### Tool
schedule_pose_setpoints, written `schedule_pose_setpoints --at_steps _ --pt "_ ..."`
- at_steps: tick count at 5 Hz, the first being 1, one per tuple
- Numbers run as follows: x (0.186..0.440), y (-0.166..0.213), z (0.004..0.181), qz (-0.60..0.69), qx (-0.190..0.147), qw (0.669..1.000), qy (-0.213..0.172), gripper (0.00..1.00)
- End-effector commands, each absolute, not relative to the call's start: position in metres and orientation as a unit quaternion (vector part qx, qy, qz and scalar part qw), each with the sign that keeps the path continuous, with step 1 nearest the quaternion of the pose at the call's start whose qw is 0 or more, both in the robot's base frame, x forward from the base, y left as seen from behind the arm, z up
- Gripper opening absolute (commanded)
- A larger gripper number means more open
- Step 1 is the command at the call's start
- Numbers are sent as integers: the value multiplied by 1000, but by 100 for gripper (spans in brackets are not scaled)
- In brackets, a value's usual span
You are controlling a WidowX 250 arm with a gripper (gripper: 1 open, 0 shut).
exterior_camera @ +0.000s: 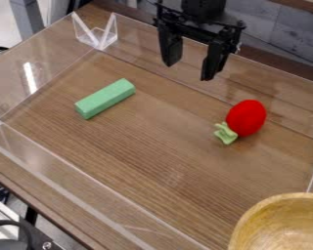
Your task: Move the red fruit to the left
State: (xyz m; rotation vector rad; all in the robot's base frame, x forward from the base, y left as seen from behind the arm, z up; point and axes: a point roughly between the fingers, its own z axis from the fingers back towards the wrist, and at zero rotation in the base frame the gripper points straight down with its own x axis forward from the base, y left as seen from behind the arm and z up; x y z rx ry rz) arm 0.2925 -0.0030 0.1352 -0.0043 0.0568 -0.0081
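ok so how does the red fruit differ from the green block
The red fruit is rounded and oval, while the green block is a straight-sided bar. The fruit is glossy red with a pale green leafy cap at one end; the block is one plain green all over. The fruit lies on the right side of the picture, the block on the left. Both lie on the same wooden surface, apart from the tool.
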Motion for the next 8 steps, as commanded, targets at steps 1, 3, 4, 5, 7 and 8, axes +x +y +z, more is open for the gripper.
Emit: schedule_pose_setpoints --at_steps 1,3,4,5,7,8 --pt "296 -10 126 -22 -4 999 38 100" --pt "324 -53 105 -99 -2 994 40 100" --pt "332 -69 94 -123 1 991 44 100" --pt "340 -77 82 -133 5 990 48 100" --pt "346 -89 64 -162 13 985 57 100" --pt "349 -92 57 -172 15 983 61 100"
